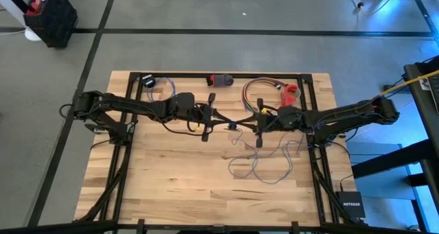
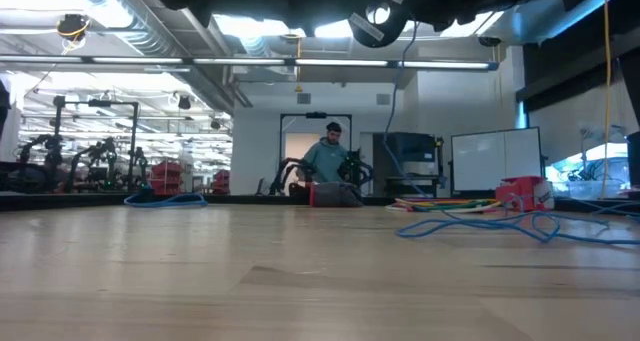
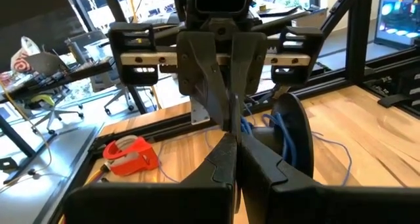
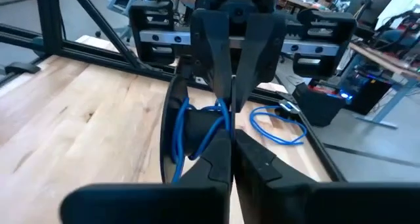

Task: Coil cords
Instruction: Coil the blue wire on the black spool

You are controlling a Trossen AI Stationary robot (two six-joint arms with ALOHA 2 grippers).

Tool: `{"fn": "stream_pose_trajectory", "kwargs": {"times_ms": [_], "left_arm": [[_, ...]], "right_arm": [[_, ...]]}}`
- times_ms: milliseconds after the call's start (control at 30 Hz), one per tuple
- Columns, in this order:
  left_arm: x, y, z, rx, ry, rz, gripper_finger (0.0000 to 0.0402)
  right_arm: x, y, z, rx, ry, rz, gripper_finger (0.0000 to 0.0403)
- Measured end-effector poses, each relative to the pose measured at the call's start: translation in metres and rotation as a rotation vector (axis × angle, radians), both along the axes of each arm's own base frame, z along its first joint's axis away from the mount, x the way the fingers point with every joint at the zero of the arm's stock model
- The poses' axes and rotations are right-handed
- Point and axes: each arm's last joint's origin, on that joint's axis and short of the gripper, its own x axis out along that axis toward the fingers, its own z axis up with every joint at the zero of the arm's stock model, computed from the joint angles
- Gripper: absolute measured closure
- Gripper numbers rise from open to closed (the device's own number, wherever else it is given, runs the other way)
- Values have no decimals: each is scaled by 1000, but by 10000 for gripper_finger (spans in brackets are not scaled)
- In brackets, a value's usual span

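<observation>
dark arms level, facing | left tool pressed together | right tool pinching wire

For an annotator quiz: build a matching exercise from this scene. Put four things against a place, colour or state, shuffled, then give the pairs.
Things:
1. wire
2. dispenser
3. left gripper
4. NETGEAR box

Matches:
a. shut, over mid-table
b. red, by the table's far edge
c. on the table's near right corner
d. blue, loose loops on the wood

Pairs: 1-d; 2-b; 3-a; 4-c
</observation>
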Motion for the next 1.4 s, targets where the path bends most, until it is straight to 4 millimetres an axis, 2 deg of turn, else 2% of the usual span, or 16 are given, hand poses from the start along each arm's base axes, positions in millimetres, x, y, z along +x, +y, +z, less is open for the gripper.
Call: {"fn": "stream_pose_trajectory", "kwargs": {"times_ms": [133, 233, 433, 533, 633, 800, 933, 1067, 1167, 1267, 1400], "left_arm": [[0, 0, 0, -8, 0, 3, 400], [0, 2, 5, -23, 24, 84, 388], [-14, 6, 22, -42, 175, 271, 316], [-16, 5, 17, -95, 198, 280, 287], [-5, 4, -3, -117, 203, 272, 275], [20, 2, -30, -123, 134, 255, 276], [30, 6, -46, -106, 130, 258, 283], [30, 10, -45, -108, 118, 262, 289], [31, 10, -45, -126, 125, 175, 296], [30, 6, -48, -147, 165, 76, 304], [28, 6, -55, -150, 235, 75, 313]], "right_arm": [[0, -1, 1, -29, -6, -13, 392], [0, -6, 1, -35, -5, -36, 396], [-9, -23, 12, -96, -48, -207, 397], [-15, -33, 23, -121, -113, -301, 398], [-17, -43, 32, -117, -198, -337, 399], [-8, -50, 33, -91, -284, -286, 400], [-1, -50, 29, -85, -296, -249, 400], [4, -50, 22, -85, -267, -234, 401], [5, -50, 20, -88, -257, -231, 401], [5, -50, 20, -92, -253, -230, 401], [6, -50, 18, -112, -226, -228, 401]]}}
